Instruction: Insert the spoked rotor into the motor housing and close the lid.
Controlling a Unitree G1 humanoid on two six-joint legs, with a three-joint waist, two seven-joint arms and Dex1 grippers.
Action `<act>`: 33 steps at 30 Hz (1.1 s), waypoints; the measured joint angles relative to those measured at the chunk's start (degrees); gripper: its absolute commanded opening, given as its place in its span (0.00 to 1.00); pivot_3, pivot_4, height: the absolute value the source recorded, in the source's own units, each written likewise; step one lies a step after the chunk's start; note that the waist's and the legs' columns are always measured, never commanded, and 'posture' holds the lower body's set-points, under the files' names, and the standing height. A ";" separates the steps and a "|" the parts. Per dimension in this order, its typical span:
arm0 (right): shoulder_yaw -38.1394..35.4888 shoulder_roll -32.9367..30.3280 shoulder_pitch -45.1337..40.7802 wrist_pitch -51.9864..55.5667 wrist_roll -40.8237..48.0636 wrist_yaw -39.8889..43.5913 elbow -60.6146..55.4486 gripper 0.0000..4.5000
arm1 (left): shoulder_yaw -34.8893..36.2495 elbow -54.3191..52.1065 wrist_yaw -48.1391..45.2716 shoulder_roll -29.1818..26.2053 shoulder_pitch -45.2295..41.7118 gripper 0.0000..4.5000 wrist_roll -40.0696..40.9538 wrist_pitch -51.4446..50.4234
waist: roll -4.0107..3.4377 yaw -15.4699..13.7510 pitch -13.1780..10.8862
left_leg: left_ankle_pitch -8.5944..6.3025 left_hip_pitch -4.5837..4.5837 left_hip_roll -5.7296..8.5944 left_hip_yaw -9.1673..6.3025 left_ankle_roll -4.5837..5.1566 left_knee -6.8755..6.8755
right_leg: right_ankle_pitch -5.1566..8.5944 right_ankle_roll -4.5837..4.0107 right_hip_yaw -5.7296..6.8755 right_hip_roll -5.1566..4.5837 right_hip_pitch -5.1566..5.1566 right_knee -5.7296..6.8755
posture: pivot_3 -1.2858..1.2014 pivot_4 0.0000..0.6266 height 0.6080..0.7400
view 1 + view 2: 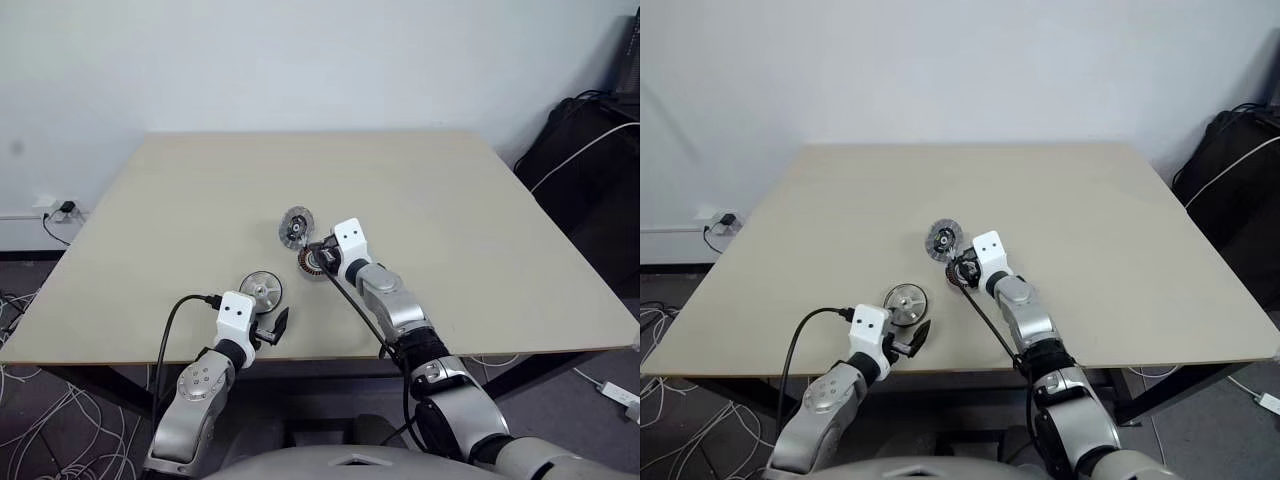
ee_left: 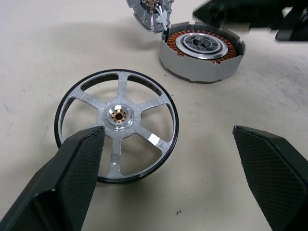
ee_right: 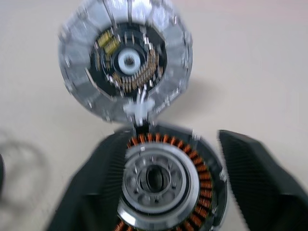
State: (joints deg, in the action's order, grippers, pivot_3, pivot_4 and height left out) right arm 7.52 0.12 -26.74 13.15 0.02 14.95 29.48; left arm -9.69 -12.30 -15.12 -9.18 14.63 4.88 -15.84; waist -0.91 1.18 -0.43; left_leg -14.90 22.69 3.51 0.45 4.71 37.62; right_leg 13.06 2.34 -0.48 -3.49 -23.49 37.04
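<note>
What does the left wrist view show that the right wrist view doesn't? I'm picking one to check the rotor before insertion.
Left wrist view alone: the spoked rotor flat on the table, close before the open left gripper. Right wrist view alone: the inner face of the hinged lid, standing open, with a white centre and small parts around it. Both: the motor housing with its copper windings, and the right gripper at it, one finger to each side.

Even soft light, right wrist view blurred
</note>
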 measured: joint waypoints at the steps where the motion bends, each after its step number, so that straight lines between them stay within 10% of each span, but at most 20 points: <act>1: 0.23 0.11 0.49 0.43 -0.15 -0.13 -0.79 0.38 | 0.00 0.00 -0.01 0.01 -0.02 1.00 0.00 0.00 | 0.00 -0.02 0.00 | 0.00 0.00 0.00 0.00 0.00 0.00 | 0.00 0.00 0.00 0.00 0.00 0.00 | 0.52 0.00 1.00; 7: 2.65 1.21 1.20 3.42 -2.56 -2.07 -1.05 0.01 | -0.25 0.00 -0.06 0.02 -0.28 1.00 0.00 0.00 | -0.01 -0.03 0.00 | 0.00 0.01 0.00 0.00 0.00 0.00 | 0.01 -0.02 0.00 -0.01 -0.01 0.00 | 0.52 0.00 1.00; 33: 3.60 1.67 -1.34 3.68 -6.60 -6.19 3.89 0.01 | -0.25 0.00 0.12 0.04 0.08 1.00 -0.22 0.00 | -0.01 0.04 -0.01 | 0.02 0.00 0.00 0.00 -0.03 -0.01 | 0.00 0.00 0.01 0.01 -0.01 0.00 | 0.52 0.00 1.00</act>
State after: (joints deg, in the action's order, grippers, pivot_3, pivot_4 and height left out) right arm 11.12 1.78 -28.09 16.84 -6.58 8.76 33.37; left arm -9.94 -12.30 -15.01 -9.14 14.71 4.66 -15.84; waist -0.92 1.22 -0.43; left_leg -14.88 22.69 3.51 0.45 4.68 37.61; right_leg 13.06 2.34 -0.47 -3.48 -23.50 37.04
